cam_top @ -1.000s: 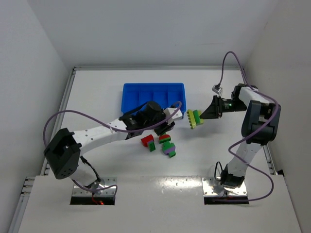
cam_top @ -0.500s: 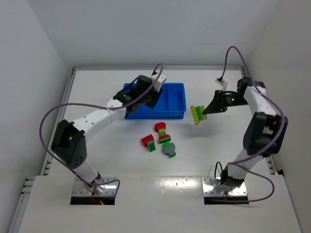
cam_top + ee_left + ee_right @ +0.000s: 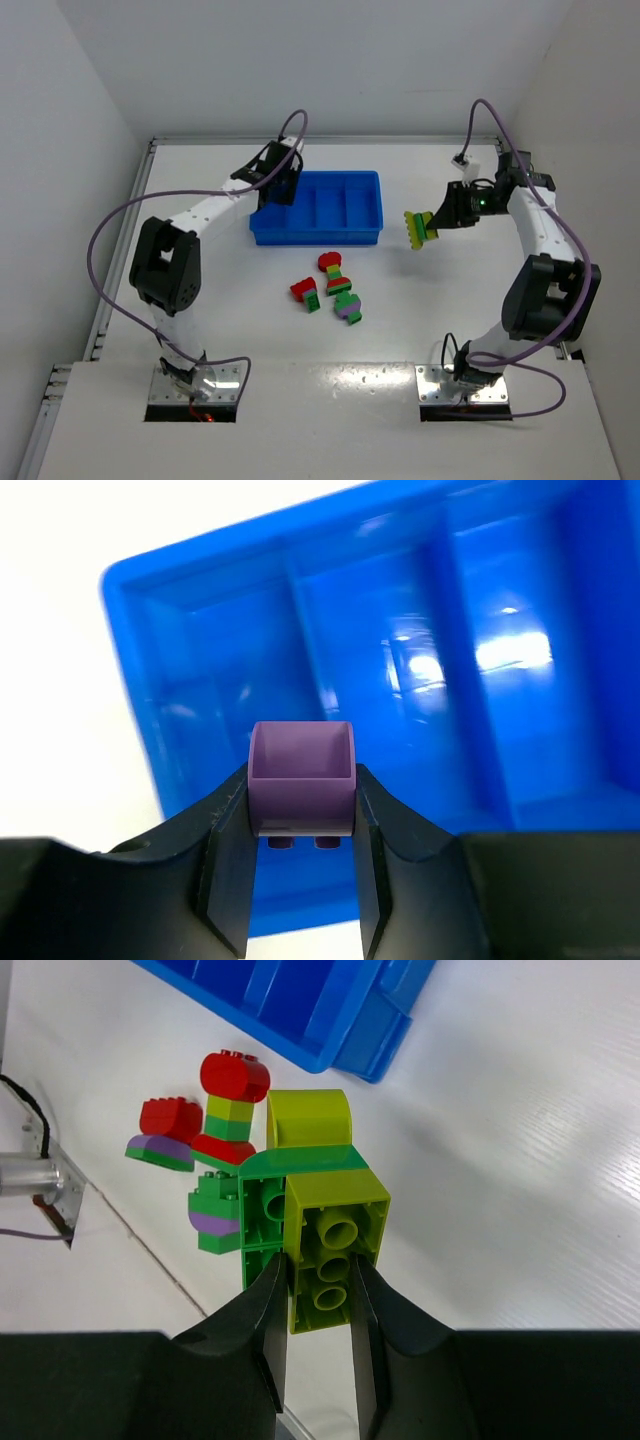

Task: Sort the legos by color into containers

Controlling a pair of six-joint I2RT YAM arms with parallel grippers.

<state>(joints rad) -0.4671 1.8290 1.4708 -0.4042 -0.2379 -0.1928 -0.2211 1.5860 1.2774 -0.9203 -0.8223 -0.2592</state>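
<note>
Containers sit as four compartments of one blue tray (image 3: 316, 237) toward the far side of the white table (image 3: 200, 300), with bare room off every edge. Left gripper (image 3: 281, 188) hangs over the tray's left-end compartment, pinching a purple brick (image 3: 300, 770). Right gripper (image 3: 315, 1278), well right of the tray's edge, clamps a yellow-green and green stack (image 3: 420, 228) clear of the table. Three loose lego clusters (image 3: 330, 290) lie near the tray's front wall, apart from it.

A purple brick (image 3: 300, 778) is pictured against a bright-blue tray (image 3: 540, 680); a yellow-green and green stack (image 3: 335, 1215) is pictured against a white counter (image 3: 520, 1160).
</note>
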